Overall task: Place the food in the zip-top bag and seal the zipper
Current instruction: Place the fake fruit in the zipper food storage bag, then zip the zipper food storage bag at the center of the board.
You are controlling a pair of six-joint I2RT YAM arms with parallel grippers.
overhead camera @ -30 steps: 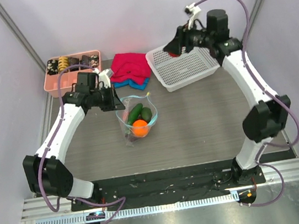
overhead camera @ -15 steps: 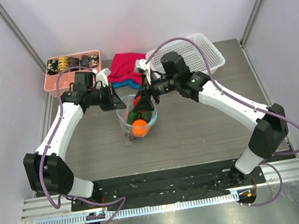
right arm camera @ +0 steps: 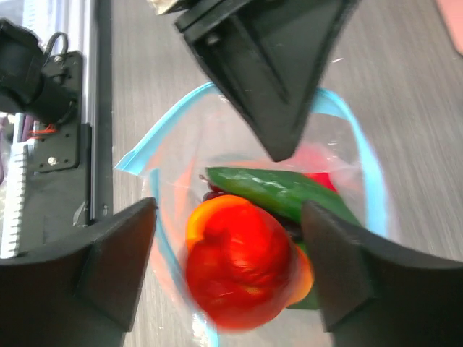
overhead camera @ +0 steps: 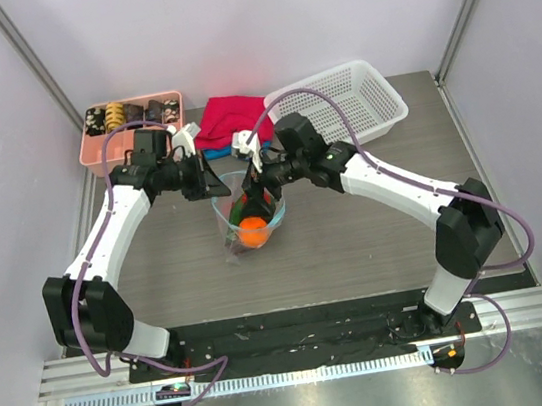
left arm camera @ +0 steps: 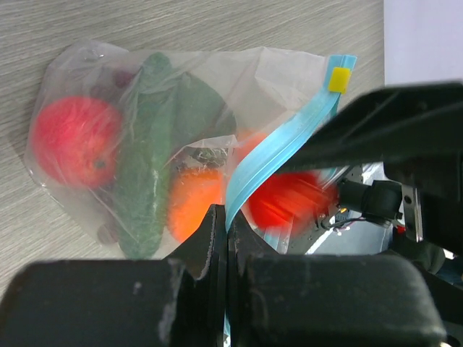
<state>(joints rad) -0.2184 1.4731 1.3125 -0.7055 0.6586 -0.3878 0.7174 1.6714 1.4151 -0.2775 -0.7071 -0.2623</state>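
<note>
Got the zip-top bag (overhead camera: 248,216) sitting mid-counter (overhead camera: 356,231), mouth held open, with cucumber (right arm camera: 268,189) and orange (overhead camera: 253,230) inside. Pinching its zipper (left arm camera: 282,144) in the shut left pincer (left arm camera: 226,220). Hanging the right pincer (overhead camera: 260,179) spread wide over the mouth, blurry tomato (right arm camera: 239,267) between the fingers (right arm camera: 116,267), touching neither. Guessing thin, floppy, slippery film here, so better to grab along that stiffer blue strip, not the saggy walls.

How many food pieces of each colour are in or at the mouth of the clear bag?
Red pieces: 2
Green pieces: 2
Orange piece: 1
Dark purple piece: 1
Total: 6
</note>
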